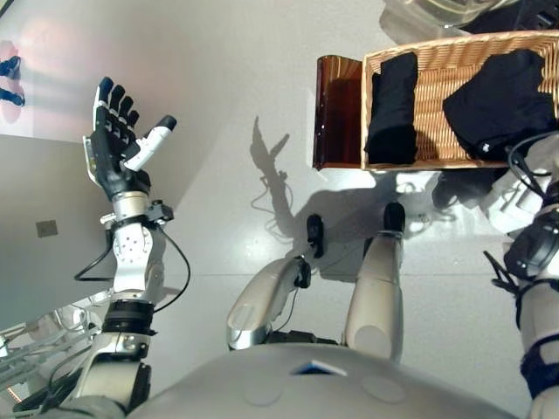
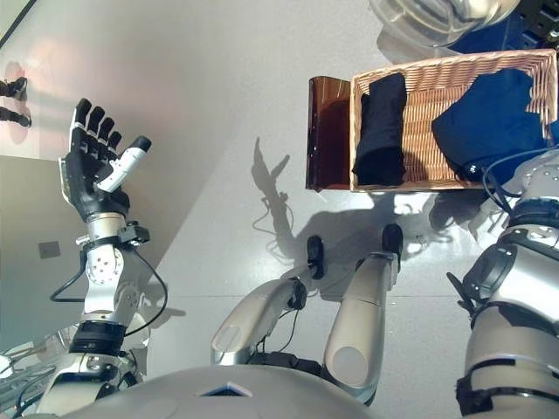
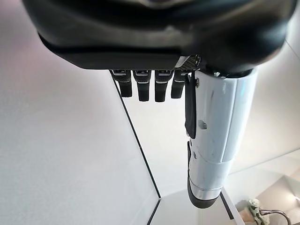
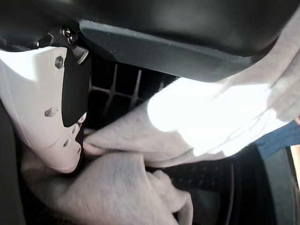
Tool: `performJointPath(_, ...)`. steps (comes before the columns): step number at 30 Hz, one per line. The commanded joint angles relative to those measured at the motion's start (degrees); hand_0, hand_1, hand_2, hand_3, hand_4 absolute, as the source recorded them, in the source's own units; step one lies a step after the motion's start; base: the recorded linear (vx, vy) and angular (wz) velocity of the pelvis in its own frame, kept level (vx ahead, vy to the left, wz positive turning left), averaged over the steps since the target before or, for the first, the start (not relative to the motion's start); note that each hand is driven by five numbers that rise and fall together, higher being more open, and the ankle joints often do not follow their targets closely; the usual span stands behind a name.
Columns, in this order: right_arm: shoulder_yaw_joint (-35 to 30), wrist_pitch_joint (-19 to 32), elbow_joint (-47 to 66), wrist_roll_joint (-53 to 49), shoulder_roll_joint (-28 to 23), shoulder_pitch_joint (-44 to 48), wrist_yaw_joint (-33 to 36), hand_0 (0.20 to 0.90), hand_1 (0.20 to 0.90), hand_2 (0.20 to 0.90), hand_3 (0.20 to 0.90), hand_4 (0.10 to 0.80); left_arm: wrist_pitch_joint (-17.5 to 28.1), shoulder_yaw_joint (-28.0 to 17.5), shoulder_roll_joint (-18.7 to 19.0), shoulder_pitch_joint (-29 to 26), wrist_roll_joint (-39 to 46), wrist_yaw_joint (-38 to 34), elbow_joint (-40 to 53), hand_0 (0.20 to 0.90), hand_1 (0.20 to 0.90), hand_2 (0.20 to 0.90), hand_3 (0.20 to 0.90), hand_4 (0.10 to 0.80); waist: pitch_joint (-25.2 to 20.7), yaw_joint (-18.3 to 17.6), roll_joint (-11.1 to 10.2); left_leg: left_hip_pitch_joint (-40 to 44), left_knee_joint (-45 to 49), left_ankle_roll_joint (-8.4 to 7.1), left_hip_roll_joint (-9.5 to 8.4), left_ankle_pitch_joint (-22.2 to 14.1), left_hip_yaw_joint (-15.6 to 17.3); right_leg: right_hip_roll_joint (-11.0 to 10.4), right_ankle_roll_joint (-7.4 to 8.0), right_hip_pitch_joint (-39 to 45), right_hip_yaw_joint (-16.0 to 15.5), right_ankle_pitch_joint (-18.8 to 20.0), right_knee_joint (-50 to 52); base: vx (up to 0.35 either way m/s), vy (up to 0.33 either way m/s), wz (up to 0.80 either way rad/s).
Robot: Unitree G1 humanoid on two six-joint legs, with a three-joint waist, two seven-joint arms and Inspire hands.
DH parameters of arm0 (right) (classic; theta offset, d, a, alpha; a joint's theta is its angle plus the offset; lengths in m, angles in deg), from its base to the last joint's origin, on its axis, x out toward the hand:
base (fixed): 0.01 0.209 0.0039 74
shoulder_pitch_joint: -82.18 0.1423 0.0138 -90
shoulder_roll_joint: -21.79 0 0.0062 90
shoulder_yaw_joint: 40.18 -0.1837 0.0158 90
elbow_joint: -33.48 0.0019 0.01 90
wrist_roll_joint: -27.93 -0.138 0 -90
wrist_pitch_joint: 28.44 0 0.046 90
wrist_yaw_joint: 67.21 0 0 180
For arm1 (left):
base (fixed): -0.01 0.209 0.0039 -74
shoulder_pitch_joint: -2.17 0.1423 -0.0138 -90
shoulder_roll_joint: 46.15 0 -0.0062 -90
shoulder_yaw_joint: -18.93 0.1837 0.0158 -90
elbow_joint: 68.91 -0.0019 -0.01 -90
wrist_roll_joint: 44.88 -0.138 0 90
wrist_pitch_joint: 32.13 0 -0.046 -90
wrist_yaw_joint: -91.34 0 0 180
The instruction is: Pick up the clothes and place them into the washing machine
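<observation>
My left hand (image 1: 118, 144) is raised at the left, well away from the clothes, open with straight fingers and nothing in it. In the right wrist view, my right hand's white-covered thumb (image 4: 47, 108) presses into a light grey garment (image 4: 187, 122) bunched against the palm, in front of a dark grid. A wicker basket (image 1: 454, 48) stands raised above the floor at the upper right. In it lie a folded black garment (image 1: 393, 105) and a dark blue garment (image 2: 489, 118). My right arm (image 2: 515, 271) reaches up beside the basket's near right corner.
A brown translucent panel (image 1: 336, 109) stands against the basket's left side. A clear rounded shape (image 2: 432, 17) shows at the top edge beyond the basket. Pale floor spreads between my left hand and the basket.
</observation>
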Motion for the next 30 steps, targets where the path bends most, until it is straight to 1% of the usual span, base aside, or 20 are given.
performJointPath(1, 11.5, 6.9, 15.8, 8.9, -6.0, 1.4, -11.8, 0.2, 0.2, 0.2, 0.2, 0.3, 6.3, -4.3, 1.7, -0.2, -0.1, -2.3, 4.5, 0.9, 0.9, 0.9, 0.9, 0.8, -7.8, 1.5, -1.8, -1.9, 6.1, -6.13, 2.67, -6.0, -3.5, 2.8, -2.6, 5.4, -3.7, -1.3, -7.7, -0.019, -0.026, 0.09)
performJointPath(2, 11.4, 6.9, 16.0, 8.8, -5.8, 1.3, -11.9, 0.2, 0.2, 0.2, 0.2, 0.3, 6.3, -4.5, 1.7, -0.1, -0.2, -2.3, 4.5, 0.9, 0.9, 0.9, 0.9, 0.8, -7.7, 1.3, -1.8, -2.2, 6.1, -6.15, 2.7, -5.6, -3.5, 2.8, -2.63, 5.3, -3.7, -0.7, -7.9, -0.026, -0.037, 0.07)
performJointPath(4, 10.6, 9.1, 19.9, 8.5, -1.5, 0.8, -12.0, 0.2, 0.2, 0.2, 0.2, 0.3, 6.0, -4.6, 0.8, 0.7, 0.2, -2.0, 5.1, 0.9, 0.9, 0.9, 0.9, 0.8, -7.5, 1.8, -1.8, -2.3, 6.2, -6.21, 2.81, -5.6, -4.1, 2.8, -2.67, 5.7, -4.3, -1.3, -7.9, 0.0, 0.0, 0.0)
performJointPath(8, 9.9, 9.7, 24.0, 10.8, -1.9, 0.5, -10.7, 0.2, 0.2, 0.2, 0.2, 0.3, 6.3, -5.0, 1.1, 0.9, 0.6, -1.6, 4.8, 0.9, 0.9, 0.9, 0.9, 0.8, -7.4, 1.6, -2.3, -2.1, 4.8, -6.45, 2.85, -4.2, -4.7, 2.6, -2.74, 6.1, -5.5, -0.8, -8.3, -0.01, -0.004, 0.13)
performJointPath(10, 10.3, 9.8, 26.1, 12.1, -2.6, 0.6, -10.2, 0.2, 0.2, 0.2, 0.2, 0.3, 6.2, -5.4, 1.4, 1.2, 0.9, -1.6, 4.6, 0.9, 0.9, 0.9, 0.9, 0.8, -7.4, 1.5, -2.8, -1.6, 3.9, -6.47, 2.87, -3.7, -5.1, 2.6, -2.83, 6.7, -6.0, -0.7, -8.7, -0.002, -0.002, 0.26)
performJointPath(11, 10.9, 9.2, 27.0, 12.6, -4.1, 0.4, -10.6, 0.2, 0.2, 0.2, 0.2, 0.3, 6.2, -5.7, 1.4, 1.4, 1.4, -1.4, 4.5, 0.9, 0.9, 0.9, 0.9, 0.8, -7.5, 1.2, -3.7, -0.7, 3.2, -6.46, 2.99, -4.0, -5.3, 2.4, -2.73, 7.4, -6.5, -0.8, -9.3, -0.019, -0.01, 0.15)
performJointPath(12, 10.9, 9.2, 27.0, 12.5, -4.2, 0.5, -10.7, 0.2, 0.2, 0.2, 0.2, 0.3, 6.2, -5.8, 1.4, 1.4, 1.4, -1.4, 4.5, 0.9, 0.9, 0.9, 0.9, 0.8, -7.4, 1.2, -3.7, -0.9, 3.0, -6.45, 3.0, -3.5, -5.3, 2.4, -2.74, 7.4, -6.5, -0.2, -9.6, 0.042, -0.012, 0.11)
performJointPath(14, 13.2, 9.0, 28.3, 12.2, -6.8, 2.4, -11.5, 0.2, 0.2, 0.2, 0.2, 0.3, 6.1, -5.9, 2.0, 1.5, 2.0, -1.0, 4.5, 0.9, 0.9, 0.9, 0.9, 0.8, -8.0, 1.1, -5.2, 0.3, 2.2, -6.32, 3.15, -4.1, -5.4, 2.5, -2.65, 8.6, -6.7, -0.1, -10.8, 0.02, 0.007, 0.08)
performJointPath(15, 13.3, 9.0, 28.3, 12.2, -6.8, 2.5, -11.4, 0.2, 0.2, 0.2, 0.2, 0.3, 6.1, -6.0, 1.9, 1.5, 2.0, -1.0, 4.5, 0.9, 0.9, 0.9, 0.9, 0.8, -7.9, 1.1, -5.2, 0.1, 2.2, -6.31, 3.17, -3.6, -5.4, 2.5, -2.66, 8.5, -6.7, 0.5, -11.1, 0.041, 0.006, -0.02)
performJointPath(16, 14.4, 8.8, 29.6, 12.5, -8.1, 3.6, -11.6, 0.2, 0.2, 0.2, 0.2, 0.3, 5.7, -5.8, 2.1, 1.5, 2.2, -0.7, 4.5, 0.9, 0.9, 0.9, 0.9, 0.8, -8.3, 0.9, -6.4, 0.6, 2.3, -6.27, 3.42, -4.2, -5.2, 2.5, -2.59, 9.3, -6.8, 0.2, -11.5, 0.01, 0.002, -0.07)
performJointPath(17, 14.4, 8.8, 29.6, 12.5, -8.1, 3.7, -11.6, 0.2, 0.2, 0.2, 0.2, 0.3, 5.7, -5.9, 2.1, 1.4, 2.2, -0.6, 4.5, 0.9, 0.9, 0.9, 0.9, 0.8, -8.3, 0.9, -6.4, 0.4, 2.2, -6.27, 3.42, -3.8, -5.2, 2.5, -2.6, 9.2, -6.8, 0.7, -11.7, 0.078, -0.004, -0.08)
performJointPath(18, 15.2, 8.6, 28.6, 13.1, -9.9, 4.7, -10.8, 0.2, 0.2, 0.2, 0.2, 0.3, 5.9, -5.6, 2.7, 1.3, 2.6, -0.5, 4.1, 0.9, 0.9, 0.9, 0.9, 0.8, -8.3, 0.8, -7.6, 0.9, 2.4, -6.36, 3.66, -4.3, -5.3, 2.6, -2.61, 10.1, -6.8, 0.3, -11.9, 0.019, -0.013, -0.04)
performJointPath(19, 15.4, 8.8, 28.5, 13.2, -10.7, 5.5, -10.1, 0.2, 0.2, 0.2, 0.2, 0.3, 5.9, -5.4, 2.9, 1.1, 2.6, -0.5, 3.9, 0.9, 0.9, 0.9, 0.9, 0.8, -8.2, 0.7, -8.1, 0.8, 2.5, -6.36, 3.75, -4.4, -5.3, 2.7, -2.63, 10.2, -7.0, 0.3, -12.0, 0.011, -0.013, -0.05)
performJointPath(21, 15.1, 8.9, 28.5, 13.4, -11.0, 5.6, -9.5, 0.2, 0.2, 0.2, 0.2, 0.3, 5.9, -5.6, 3.0, 0.9, 2.5, -0.6, 4.1, 0.9, 0.9, 0.9, 0.9, 0.8, -7.9, 0.4, -8.3, 0.2, 2.6, -6.32, 3.86, -4.0, -5.1, 2.8, -2.65, 9.8, -7.0, 1.0, -12.3, -0.047, -0.009, -0.01)
performJointPath(25, 14.3, 8.4, 25.9, 12.6, -12.0, 5.1, -9.1, 0.2, 0.2, 0.2, 0.2, 0.3, 6.2, -6.5, 3.4, 1.5, 2.4, -1.0, 6.7, 0.9, 0.9, 0.9, 0.9, 0.8, -6.2, 0.1, -9.4, -3.8, 7.7, -6.16, 3.98, -5.7, -4.8, 3.3, -2.87, 7.3, -7.0, 0.7, -10.2, -0.071, -0.036, 0.03)
performJointPath(26, 12.5, 8.5, 25.3, 12.4, -10.3, 2.6, -9.1, 0.2, 0.2, 0.2, 0.2, 0.3, 5.9, -6.9, 2.8, 2.0, 1.9, -1.0, 7.7, 0.9, 0.9, 0.9, 0.9, 0.8, -5.0, -0.3, -9.9, -6.1, 11.6, -5.96, 4.2, -6.8, -4.7, 3.7, -3.04, 5.9, -6.9, 0.3, -8.4, -0.012, -0.051, 0.06)
performJointPath(27, 12.1, 8.5, 25.6, 12.5, -10.1, 2.0, -9.1, 0.2, 0.2, 0.2, 0.2, 0.3, 5.9, -6.8, 2.9, 2.1, 1.9, -1.0, 7.8, 0.9, 0.9, 0.9, 0.9, 0.8, -5.1, -0.1, -10.0, -6.3, 12.4, -5.97, 4.28, -7.8, -4.7, 3.8, -3.04, 5.8, -6.9, -0.5, -7.7, 0.008, -0.078, 0.05)
performJointPath(28, 9.7, 8.8, 25.1, 12.3, -7.1, -1.6, -8.8, 0.2, 0.2, 0.2, 0.2, 0.3, 5.8, -6.9, 2.0, 2.5, 1.6, -0.8, 8.0, 0.9, 0.9, 0.9, 0.9, 0.8, -4.7, -0.4, -10.4, -7.2, 13.7, -5.87, 4.83, -8.5, -4.8, 4.0, -2.98, 5.5, -7.2, -1.0, -7.0, 0.0, 0.0, 0.0)
performJointPath(29, 9.3, 8.8, 25.4, 12.3, -6.9, -2.1, -8.9, 0.2, 0.2, 0.2, 0.2, 0.3, 5.8, -6.8, 2.2, 2.5, 1.6, -0.8, 8.1, 0.9, 0.9, 0.9, 0.9, 0.8, -4.8, -0.4, -10.6, -7.4, 13.6, -5.87, 4.82, -8.0, -4.8, 4.0, -3.01, 5.4, -7.2, -0.4, -7.3, 0.043, -0.055, 0.05)
performJointPath(30, 5.9, 9.2, 25.1, 12.7, -2.6, -7.5, -8.6, 0.2, 0.2, 0.2, 0.2, 0.3, 5.7, -6.8, 1.7, 2.9, 1.1, -0.4, 8.7, 0.9, 0.9, 0.9, 0.9, 0.8, -4.4, -0.5, -11.1, -7.5, 13.9, -5.56, 5.1, -8.7, -5.2, 4.1, -2.95, 6.0, -7.7, -0.9, -7.3, 0.005, -0.027, 0.06)
